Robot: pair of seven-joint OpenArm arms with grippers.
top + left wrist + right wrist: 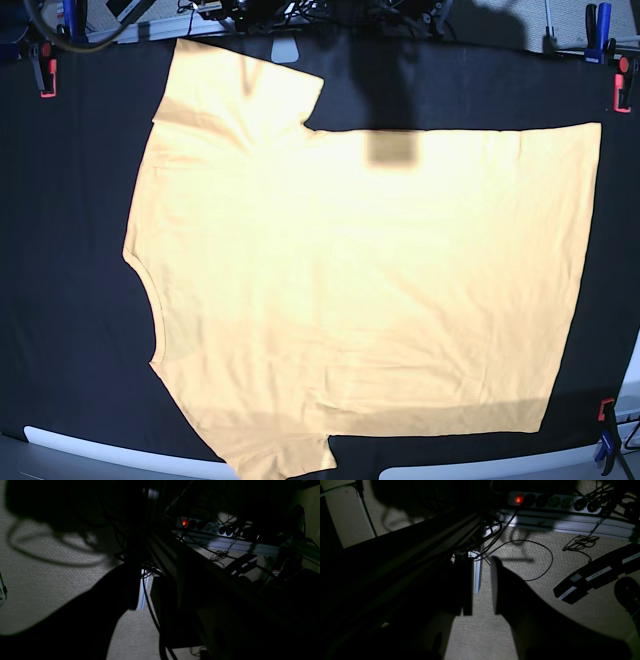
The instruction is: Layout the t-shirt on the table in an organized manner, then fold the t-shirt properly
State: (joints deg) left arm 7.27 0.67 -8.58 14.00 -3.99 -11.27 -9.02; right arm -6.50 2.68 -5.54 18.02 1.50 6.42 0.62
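No readable text anywhere; white labels [598, 573] on the dark bar right of the right gripper [481, 585] are too blurred.

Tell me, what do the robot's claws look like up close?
Both wrist views are dim, so little colour shows. The right claw has two broad, flat, dark fingers, one with a pale inner pad. The left claw shows a similar dark, curved finger with a pale edge. No markings are visible, and the arms themselves are out of view.
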